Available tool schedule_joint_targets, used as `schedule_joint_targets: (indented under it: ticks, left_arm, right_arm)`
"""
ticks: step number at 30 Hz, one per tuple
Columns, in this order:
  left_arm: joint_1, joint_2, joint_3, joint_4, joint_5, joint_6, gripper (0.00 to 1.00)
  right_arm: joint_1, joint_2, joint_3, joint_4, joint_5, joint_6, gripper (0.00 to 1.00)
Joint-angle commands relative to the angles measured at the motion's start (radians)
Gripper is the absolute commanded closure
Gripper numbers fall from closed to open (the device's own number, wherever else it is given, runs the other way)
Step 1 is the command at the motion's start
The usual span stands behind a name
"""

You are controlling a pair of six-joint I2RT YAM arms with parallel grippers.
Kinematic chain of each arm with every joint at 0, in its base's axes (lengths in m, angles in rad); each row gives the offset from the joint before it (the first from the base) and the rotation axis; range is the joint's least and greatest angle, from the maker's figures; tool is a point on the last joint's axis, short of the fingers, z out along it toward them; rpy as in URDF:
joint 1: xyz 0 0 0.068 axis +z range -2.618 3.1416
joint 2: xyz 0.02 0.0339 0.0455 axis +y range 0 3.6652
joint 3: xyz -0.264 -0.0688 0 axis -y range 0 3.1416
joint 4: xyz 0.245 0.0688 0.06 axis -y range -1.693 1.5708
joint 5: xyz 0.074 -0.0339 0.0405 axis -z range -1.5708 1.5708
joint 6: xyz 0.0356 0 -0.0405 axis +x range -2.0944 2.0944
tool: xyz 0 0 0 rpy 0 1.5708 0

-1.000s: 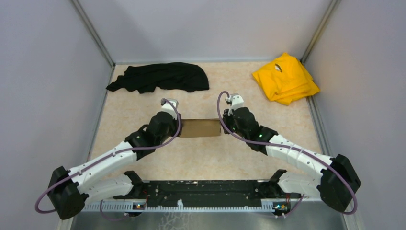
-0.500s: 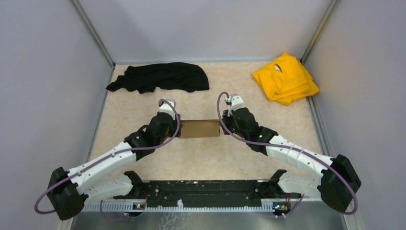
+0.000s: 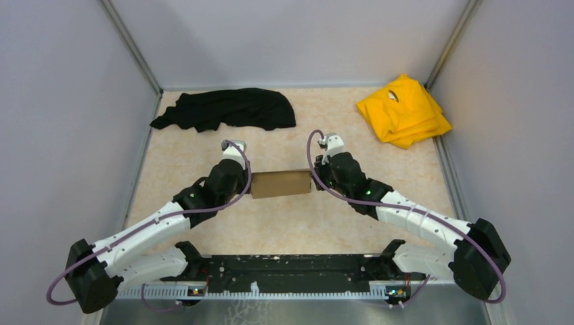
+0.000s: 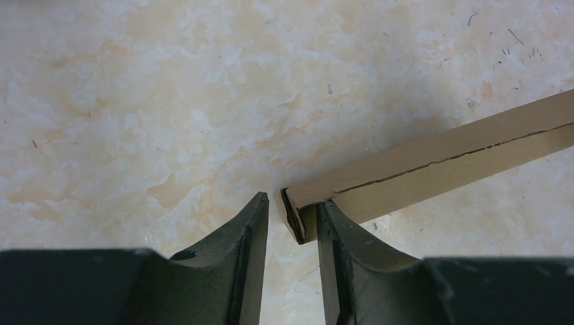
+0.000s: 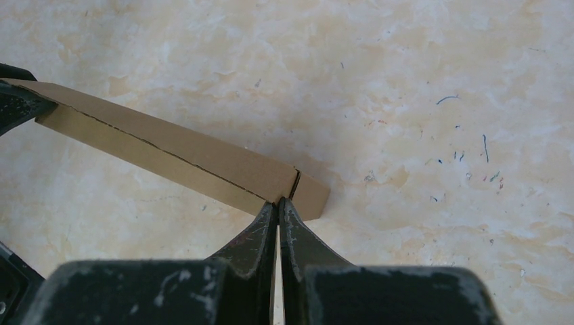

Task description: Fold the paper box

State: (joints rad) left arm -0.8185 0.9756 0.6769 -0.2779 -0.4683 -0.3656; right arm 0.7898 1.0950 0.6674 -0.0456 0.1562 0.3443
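Both ends of the paper box (image 3: pixel 281 183) are engaged, apparently for final squaring: left gripper (image 4: pixel 292 203) open around one end, right gripper (image 5: pixel 278 206) shut, tips touching the other; next move likely requires closing the left.

top external: mounted high behind the arm bases (image 3: pixel 177 261), faced down and forward over the whole table (image 3: pixel 291 223). left wrist, right wrist: faced down, well above its surface. shared by all: the paper box (image 3: pixel 281 183), viewed from opposite ends.
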Motion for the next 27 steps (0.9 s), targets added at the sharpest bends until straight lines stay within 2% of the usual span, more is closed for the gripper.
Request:
schedule_joint_targets:
  ticks: [1, 27]
  left_arm:
    - [-0.006, -0.013, 0.044, 0.016, -0.005, 0.014, 0.62]
    - [-0.006, -0.011, 0.047, 0.000, 0.005, 0.019, 0.75]
  right_arm:
    - [0.012, -0.012, -0.023, -0.036, -0.014, 0.009, 1.00]
    - [0.012, 0.003, -0.012, -0.031, -0.023, 0.004, 1.00]
